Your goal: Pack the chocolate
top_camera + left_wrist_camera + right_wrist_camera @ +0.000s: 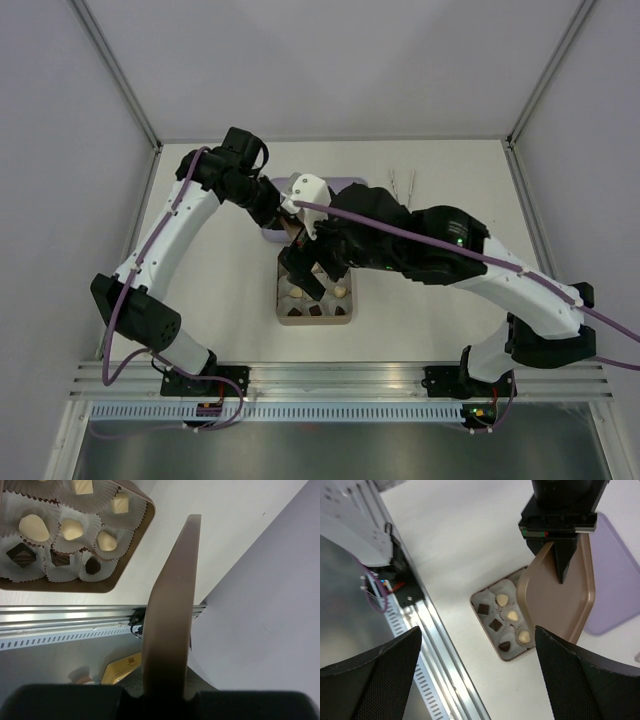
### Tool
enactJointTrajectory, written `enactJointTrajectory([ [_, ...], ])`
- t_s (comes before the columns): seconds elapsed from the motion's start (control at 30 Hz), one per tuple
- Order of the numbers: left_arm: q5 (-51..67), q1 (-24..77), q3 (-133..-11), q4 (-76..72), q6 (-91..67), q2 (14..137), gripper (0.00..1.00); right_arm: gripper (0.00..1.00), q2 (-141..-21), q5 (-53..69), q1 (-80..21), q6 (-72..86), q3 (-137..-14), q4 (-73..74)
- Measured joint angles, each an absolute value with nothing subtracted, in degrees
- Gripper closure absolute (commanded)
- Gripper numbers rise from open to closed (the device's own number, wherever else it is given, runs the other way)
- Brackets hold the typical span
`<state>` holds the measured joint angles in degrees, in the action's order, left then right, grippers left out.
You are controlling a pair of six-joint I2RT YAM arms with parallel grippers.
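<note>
The small chocolates (71,528), pale cream pieces and dark brown squares, each sit in a white crinkled paper cup (47,572) inside the shallow brown box (125,572) on the white table (460,540). The flat tan-brown lid (555,600) hangs over the box's far side, hiding part of it. The left gripper (563,565) is clamped on the lid's edge. The right gripper (478,628) hovers above the box, fingers spread wide, holding nothing. A lilac tray (615,580) lies beyond, with metal tongs (402,182) to its right.
</note>
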<state>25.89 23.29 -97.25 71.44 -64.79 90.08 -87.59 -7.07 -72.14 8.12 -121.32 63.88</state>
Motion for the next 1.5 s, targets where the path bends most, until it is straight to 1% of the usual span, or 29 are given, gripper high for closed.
enactJointTrajectory([
  [0.17,26.98,23.49,-97.25,71.66,-64.84,89.54,0.98,0.02,-89.32,-14.59,-72.88,4.62,-116.05,62.85],
  [0.27,27.35,23.49,-97.23,71.68,-64.84,88.49,0.97,0.10,-89.32,-17.30,-72.77,1.58,-112.92,61.23],
  [0.37,27.81,23.49,-97.12,71.75,-64.88,86.76,0.94,0.33,-89.36,-19.18,-72.79,-0.67,-110.50,60.40],
  [0.4,28.14,23.49,-97.12,71.72,-64.88,86.21,0.94,0.37,-89.36,-19.97,-72.79,-1.26,-109.75,60.01],
  [0.47,28.73,23.49,-97.10,71.70,-64.90,85.23,0.88,0.52,-89.36,-21.76,-72.79,-2.04,-108.22,59.00],
  [0.5,28.77,23.49,-97.06,71.70,-64.90,84.73,0.84,0.63,-89.43,-22.70,-72.79,-2.28,-107.79,58.65],
  [0.53,28.80,23.49,-96.82,71.48,-65.34,84.14,0.72,0.69,-89.45,-23.07,-72.77,-2.24,-107.59,58.35],
  [0.57,28.75,23.40,-96.55,71.09,-65.63,83.72,0.63,0.73,-89.47,-23.31,-72.79,-2.37,-107.55,58.22],
  [0.6,29.08,23.31,-96.23,70.87,-65.76,83.18,0.53,0.78,-89.54,-24.12,-72.99,-2.42,-107.55,57.69],
  [0.63,29.21,23.29,-95.70,71.02,-66.19,82.35,0.39,0.89,-89.54,-24.45,-73.10,-2.37,-107.55,57.10],
  [0.7,29.26,23.40,-95.29,71.42,-66.39,81.60,0.25,0.95,-89.56,-24.73,-72.99,-1.78,-107.55,56.49],
  [0.73,29.30,23.49,-95.22,71.55,-66.52,81.25,0.13,1.00,-89.56,-24.77,-72.97,-1.32,-107.55,56.14],
  [0.77,29.56,23.51,-95.22,71.00,-66.59,80.97,0.04,0.99,-89.56,-25.34,-72.99,-1.15,-107.55,56.14],
  [0.8,29.71,23.53,-95.22,70.78,-66.67,80.68,0.00,1.00,-89.56,-25.19,-73.03,-0.14,-107.55,56.03],
  [1.0,30.17,22.68,-94.89,69.84,-66.87,78.78,0.00,1.00,-88.07,-25.15,-72.05,6.42,-105.75,55.44],
  [1.13,30.28,20.45,-96.01,69.41,-66.28,78.63,0.00,1.00,-83.96,-19.92,-68.77,12.64,-100.84,54.41],
  [1.27,30.50,15.97,-98.91,68.93,-62.92,78.50,0.00,1.00,-78.06,-5.74,-58.94,19.46,-93.84,50.54],
  [1.37,31.07,11.77,-100.03,68.66,-59.02,77.52,0.00,1.00,-73.73,9.21,-50.92,25.98,-86.61,43.31],
  [1.47,31.83,9.28,-99.44,68.71,-55.05,75.53,0.00,1.00,-72.42,21.89,-47.92,32.45,-80.99,35.73],
  [1.5,32.16,9.06,-98.54,68.64,-53.74,74.48,0.00,1.00,-72.55,24.45,-47.88,33.93,-79.79,33.93],
])
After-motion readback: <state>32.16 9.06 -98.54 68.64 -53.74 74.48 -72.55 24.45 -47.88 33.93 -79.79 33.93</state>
